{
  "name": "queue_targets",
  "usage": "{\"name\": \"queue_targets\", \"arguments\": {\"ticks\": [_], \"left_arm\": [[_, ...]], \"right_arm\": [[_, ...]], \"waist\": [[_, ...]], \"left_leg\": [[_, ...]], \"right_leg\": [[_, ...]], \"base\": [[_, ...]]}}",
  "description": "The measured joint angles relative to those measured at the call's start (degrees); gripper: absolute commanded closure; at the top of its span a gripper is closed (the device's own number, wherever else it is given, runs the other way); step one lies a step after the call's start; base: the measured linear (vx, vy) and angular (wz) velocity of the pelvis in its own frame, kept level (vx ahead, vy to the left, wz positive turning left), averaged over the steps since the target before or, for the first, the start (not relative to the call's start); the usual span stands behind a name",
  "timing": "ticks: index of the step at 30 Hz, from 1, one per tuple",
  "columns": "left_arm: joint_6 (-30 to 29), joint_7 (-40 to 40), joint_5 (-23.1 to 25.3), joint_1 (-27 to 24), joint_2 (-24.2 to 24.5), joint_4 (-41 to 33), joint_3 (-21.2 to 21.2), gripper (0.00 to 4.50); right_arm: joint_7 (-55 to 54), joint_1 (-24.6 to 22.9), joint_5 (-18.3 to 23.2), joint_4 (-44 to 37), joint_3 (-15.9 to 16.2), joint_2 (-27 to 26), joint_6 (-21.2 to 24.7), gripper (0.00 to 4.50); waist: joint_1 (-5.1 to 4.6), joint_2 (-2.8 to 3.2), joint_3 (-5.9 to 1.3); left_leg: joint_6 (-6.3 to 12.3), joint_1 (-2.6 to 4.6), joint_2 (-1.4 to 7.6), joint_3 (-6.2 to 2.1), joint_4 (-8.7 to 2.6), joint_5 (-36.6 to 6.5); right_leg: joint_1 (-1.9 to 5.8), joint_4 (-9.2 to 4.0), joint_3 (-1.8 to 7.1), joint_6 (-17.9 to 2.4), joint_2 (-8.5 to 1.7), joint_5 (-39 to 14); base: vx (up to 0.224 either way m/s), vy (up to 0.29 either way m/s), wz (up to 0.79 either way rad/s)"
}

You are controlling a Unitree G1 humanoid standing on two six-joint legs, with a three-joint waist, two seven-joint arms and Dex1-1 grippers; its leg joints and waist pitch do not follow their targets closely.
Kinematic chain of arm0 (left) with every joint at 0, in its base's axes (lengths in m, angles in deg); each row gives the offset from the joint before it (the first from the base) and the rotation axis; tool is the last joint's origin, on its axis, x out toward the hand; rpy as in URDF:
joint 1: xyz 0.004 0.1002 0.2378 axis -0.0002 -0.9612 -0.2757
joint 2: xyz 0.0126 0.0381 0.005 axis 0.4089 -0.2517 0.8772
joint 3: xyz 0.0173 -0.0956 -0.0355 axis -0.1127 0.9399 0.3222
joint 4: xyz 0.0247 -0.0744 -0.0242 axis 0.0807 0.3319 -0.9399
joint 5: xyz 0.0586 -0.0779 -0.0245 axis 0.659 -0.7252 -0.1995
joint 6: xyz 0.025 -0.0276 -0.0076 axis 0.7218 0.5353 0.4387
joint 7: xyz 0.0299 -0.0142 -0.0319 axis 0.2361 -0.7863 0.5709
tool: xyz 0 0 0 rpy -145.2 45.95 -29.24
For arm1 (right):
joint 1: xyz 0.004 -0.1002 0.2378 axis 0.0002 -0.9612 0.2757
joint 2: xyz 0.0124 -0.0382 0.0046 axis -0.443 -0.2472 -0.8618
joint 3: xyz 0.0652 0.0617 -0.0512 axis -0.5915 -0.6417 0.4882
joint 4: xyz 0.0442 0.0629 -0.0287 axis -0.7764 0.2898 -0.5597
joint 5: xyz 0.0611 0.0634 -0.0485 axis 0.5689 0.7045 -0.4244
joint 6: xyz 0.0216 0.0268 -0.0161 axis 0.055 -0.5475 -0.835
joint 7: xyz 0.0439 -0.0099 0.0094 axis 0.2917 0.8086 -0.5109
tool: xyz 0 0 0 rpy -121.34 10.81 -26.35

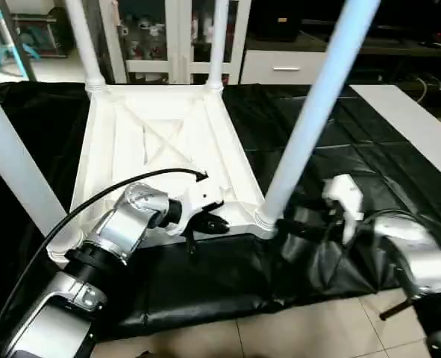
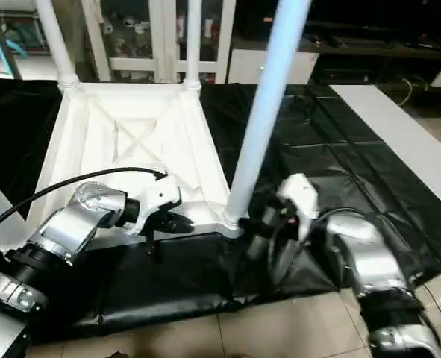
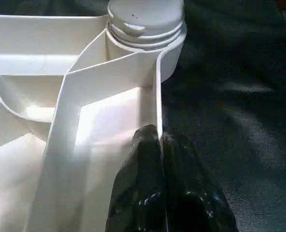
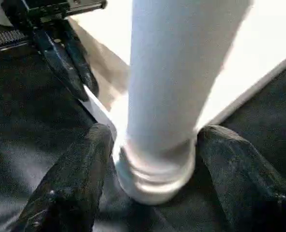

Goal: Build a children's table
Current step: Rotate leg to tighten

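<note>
The children's table lies upside down on the black cloth, its X-ribbed underside facing up and its white legs standing upright. My left gripper is shut on the thin near rim wall of the top, close to the near-right corner socket. My right gripper is open around the base of the near-right leg. One black finger stands on each side of the leg's collar. The near-left leg rises beside my left forearm.
The black cloth ends at the near table edge, with tiled floor below. A long white panel lies on the cloth at the right. White shelving and dark cabinets stand behind. A black cable loops over my left wrist.
</note>
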Motion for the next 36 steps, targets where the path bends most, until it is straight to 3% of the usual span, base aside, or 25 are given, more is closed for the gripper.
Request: {"name": "queue_targets", "arguments": {"ticks": [4, 5, 7, 17, 29, 36], "left_arm": [[-0.5, 0.4, 0.0, -0.3, 0.2, -1.1, -0.1, 4.50], [-0.7, 0.4, 0.0, -0.4, 0.3, -1.3, -0.1, 4.50], [-0.9, 0.3, 0.1, -0.5, 0.5, -1.4, 0.0, 4.50], [-1.6, 0.2, 0.3, -1.0, 1.2, -2.5, 0.0, 4.50], [-2.2, -0.1, 0.3, -1.2, 1.4, -3.0, 0.0, 4.50], [-3.4, -14.6, 2.2, 1.1, -6.5, 3.6, 3.2, 4.50]], "right_arm": [[0.6, 4.1, -1.5, 6.2, 1.1, -1.7, -1.9, 1.35], [0.7, 4.9, -1.8, 7.7, 1.2, -2.0, -2.3, 1.62], [1.1, 6.3, -1.9, 10.3, 1.3, -2.8, -3.1, 1.69], [3.5, 8.2, -1.5, 14.8, 1.5, -4.0, -5.0, 2.46], [3.4, 8.2, -1.2, 16.4, 0.6, -5.0, -6.3, 2.52], [-19.9, 8.6, -2.5, 19.1, -3.9, -12.6, -7.0, 2.52]], "waist": [[0.37, 0.00, 0.00], [0.37, 0.00, 0.00], [0.25, 0.00, 0.00], [-0.01, -0.01, 0.00], [-0.12, 0.02, -0.02], [-0.94, 0.20, 0.02]], "left_leg": [[0.02, -0.09, 0.02, 0.16, -0.11, 0.0], [0.01, -0.08, 0.03, 0.15, -0.11, 0.0], [0.01, -0.06, 0.04, 0.16, -0.09, 0.0], [-0.03, 0.09, 0.04, 0.16, -0.07, 0.0], [-0.03, 0.17, 0.06, 0.18, -0.06, 0.0], [-0.12, 0.36, 0.01, -0.04, 0.02, 0.1]], "right_leg": [[-0.09, 0.04, -0.09, 0.0, 0.00, -0.1], [-0.09, 0.05, -0.09, 0.0, 0.01, -0.1], [-0.09, 0.08, -0.09, 0.0, 0.01, -0.1], [0.02, 0.13, -0.04, 0.0, 0.02, -0.1], [0.07, 0.15, -0.03, 0.0, 0.03, -0.1], [0.13, 0.21, 0.02, 0.1, 0.00, -0.2]], "base": [[0.000, 0.000, 0.00], [0.000, 0.000, 0.00], [0.000, 0.000, 0.00], [0.000, 0.000, 0.00], [0.000, 0.000, 0.00], [0.000, 0.000, 0.00]]}}
